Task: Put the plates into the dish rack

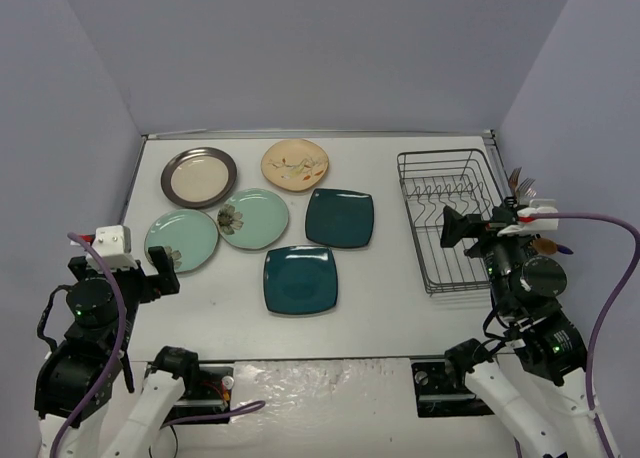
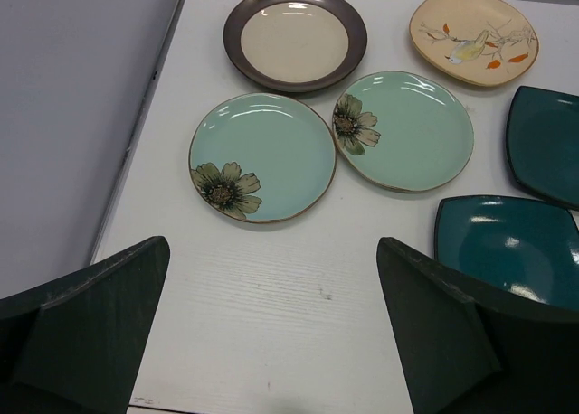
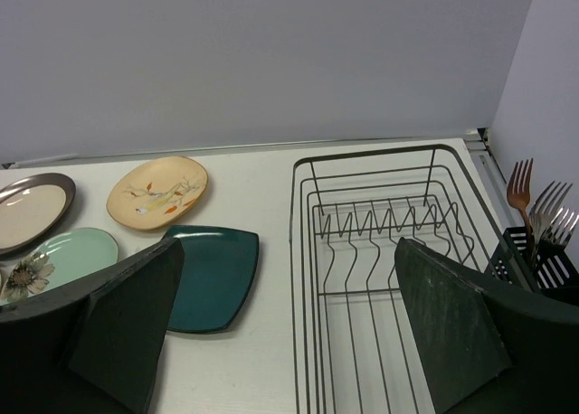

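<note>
Left gripper [image 2: 271, 269] and right gripper [image 3: 289, 269] were held spread over a white table [image 1: 380, 313]; 6 plates [image 1: 339, 218] were laid flat between lilac walls [image 1: 300, 48].

Six plates flat on the table, apart from the wire dish rack [image 1: 441, 190]

Taking the table as a dial: the grey-brown-rimmed cream plate [image 1: 199, 176] lies at 10 o'clock, the cream floral plate [image 1: 295, 164] at 12, two mint flower plates [image 1: 181, 240] [image 1: 254, 218] edge to edge at 9, one teal square plate [image 1: 339, 218] near centre, the other teal plate [image 1: 300, 279] at 6. The dark rack stands lengthwise at 3.
</note>
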{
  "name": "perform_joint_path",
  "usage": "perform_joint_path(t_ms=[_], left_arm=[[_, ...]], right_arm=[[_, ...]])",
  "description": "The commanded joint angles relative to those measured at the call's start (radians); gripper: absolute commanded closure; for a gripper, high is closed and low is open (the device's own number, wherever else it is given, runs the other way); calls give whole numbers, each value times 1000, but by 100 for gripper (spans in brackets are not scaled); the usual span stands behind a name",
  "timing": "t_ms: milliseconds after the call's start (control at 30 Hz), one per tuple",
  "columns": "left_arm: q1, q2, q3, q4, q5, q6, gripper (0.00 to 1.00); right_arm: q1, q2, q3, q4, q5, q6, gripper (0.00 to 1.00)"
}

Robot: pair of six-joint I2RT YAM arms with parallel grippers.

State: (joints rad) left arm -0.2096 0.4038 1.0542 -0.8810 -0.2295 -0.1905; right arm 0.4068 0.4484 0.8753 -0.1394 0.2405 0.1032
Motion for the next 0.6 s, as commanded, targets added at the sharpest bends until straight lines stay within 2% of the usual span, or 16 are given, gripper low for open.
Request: perform_joint_path(t_ms=[0,133,200,300,567], left_arm=[[-5,65,29,68,28,-48,3],[-6,134,42,50,88,-94,3],[-5,167,46,43,124,-138,3],[-5,219,27,66,222,-200,3],[-6,291,-197,295,453,-448,3]], right_arm=[[4,42,19,67,51,33,0],[4,40,7,64,18,60,0],[4,52,4,64,-84,48,0],[4,92,6,63,-158,64,0],[5,205,-1,70,-364,123,0]])
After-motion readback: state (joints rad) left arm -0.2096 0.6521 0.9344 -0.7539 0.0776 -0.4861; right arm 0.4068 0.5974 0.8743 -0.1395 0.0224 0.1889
